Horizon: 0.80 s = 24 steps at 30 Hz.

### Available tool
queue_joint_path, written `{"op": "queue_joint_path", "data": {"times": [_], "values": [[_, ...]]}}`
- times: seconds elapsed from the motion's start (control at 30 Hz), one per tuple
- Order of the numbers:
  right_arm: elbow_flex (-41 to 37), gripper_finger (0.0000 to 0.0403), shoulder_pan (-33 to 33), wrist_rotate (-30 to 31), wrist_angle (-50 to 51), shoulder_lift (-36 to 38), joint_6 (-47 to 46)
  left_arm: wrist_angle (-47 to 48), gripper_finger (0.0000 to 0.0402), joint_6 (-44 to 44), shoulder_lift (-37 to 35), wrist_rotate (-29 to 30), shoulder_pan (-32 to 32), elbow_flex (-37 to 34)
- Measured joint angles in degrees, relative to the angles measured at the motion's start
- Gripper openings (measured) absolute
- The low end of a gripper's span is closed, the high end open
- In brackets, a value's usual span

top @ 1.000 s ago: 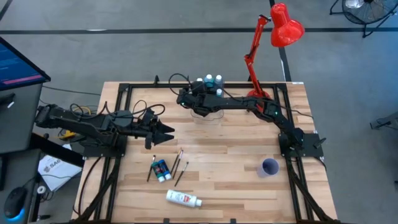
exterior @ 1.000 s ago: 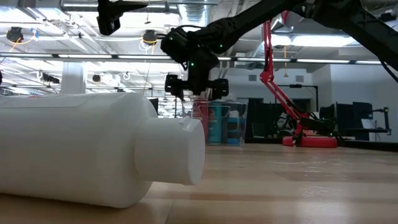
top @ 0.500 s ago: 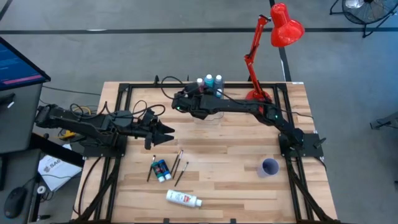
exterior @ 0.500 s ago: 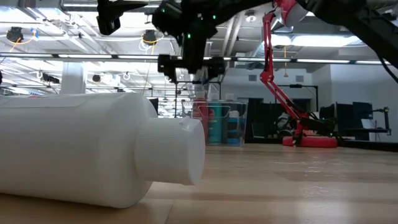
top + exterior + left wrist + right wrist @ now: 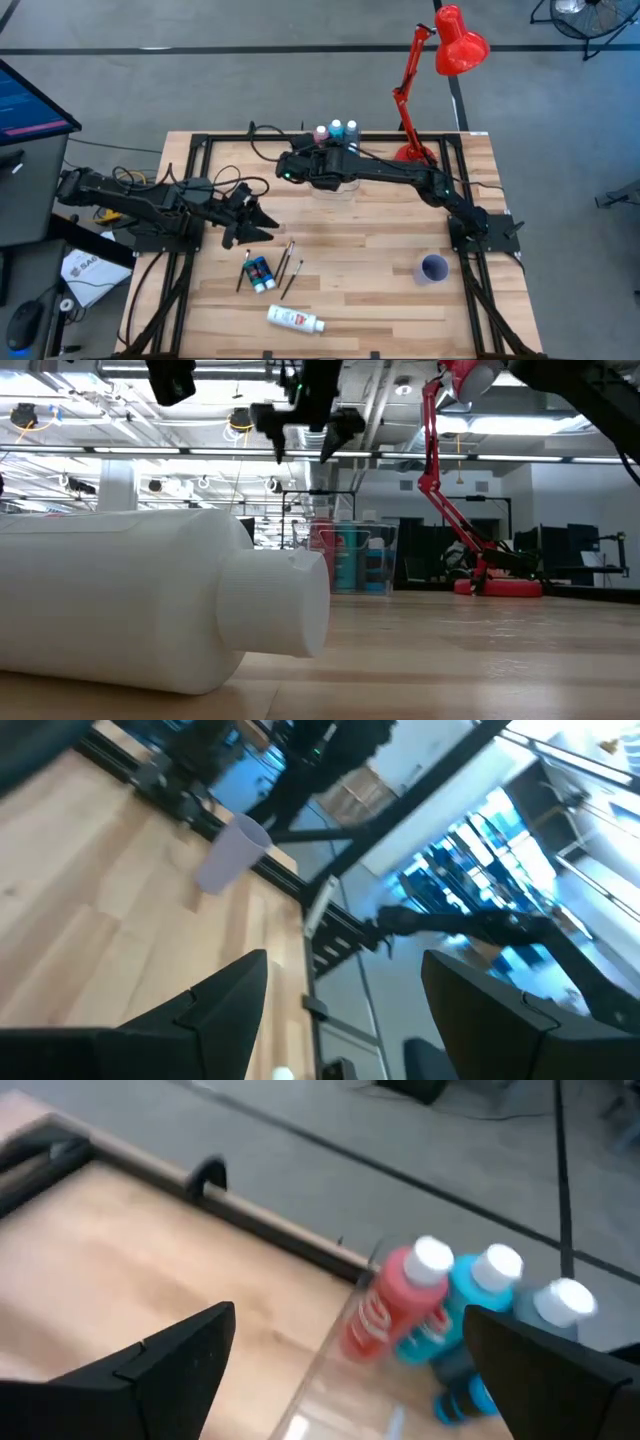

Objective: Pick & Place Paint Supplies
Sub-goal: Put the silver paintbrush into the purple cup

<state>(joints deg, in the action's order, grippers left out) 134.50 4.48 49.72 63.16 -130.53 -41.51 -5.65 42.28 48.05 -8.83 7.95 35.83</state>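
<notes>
My right gripper [image 5: 298, 166] [image 5: 303, 445] is open and empty. It hovers high beside a clear box [image 5: 340, 186] [image 5: 385, 560] at the table's far middle. The box holds a pink-red bottle [image 5: 385, 1305] and blue bottles [image 5: 470, 1295], standing upright. My left gripper [image 5: 262, 226] is open and empty above the table's left middle. In front of it lie small blue-green bottles [image 5: 258, 272] and several thin dark brushes [image 5: 285, 260]. A white tube [image 5: 295, 319] [image 5: 150, 610] lies on its side near the front edge.
A small purple cup [image 5: 433, 268] [image 5: 230, 852] stands at the right front. A red desk lamp [image 5: 445, 60] [image 5: 470, 560] stands at the far right corner. Black frame rails [image 5: 200, 160] run along the table's edges. Bare wood lies between the brushes and the cup.
My right gripper has risen from beside the clear box and shifted slightly toward the table's left. The pink-red bottle's cap now shows in the high view. My left gripper has swung a little toward the near edge, toward the brushes.
</notes>
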Motion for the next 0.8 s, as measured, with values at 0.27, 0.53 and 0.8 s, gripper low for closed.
{"op": "queue_joint_path", "data": {"times": [0.27, 0.53, 0.8], "values": [[0.1, 0.0384, -5.0, -7.9, 2.5, 4.0, -4.0, -0.9, 0.0259, 0.0, 0.0, -6.2, 0.0, 0.0], [0.1, 0.0384, -10.5, -18.7, 3.1, 8.6, -6.5, -1.4, 0.0259, 0.0, 0.0, -12.6, 0.0, 0.0], [0.1, 0.0384, -16.2, -29.0, 2.0, 14.3, -0.2, -2.3, 0.0259, 2.5, 0.0, -7.3, 0.0, 0.0]]}}
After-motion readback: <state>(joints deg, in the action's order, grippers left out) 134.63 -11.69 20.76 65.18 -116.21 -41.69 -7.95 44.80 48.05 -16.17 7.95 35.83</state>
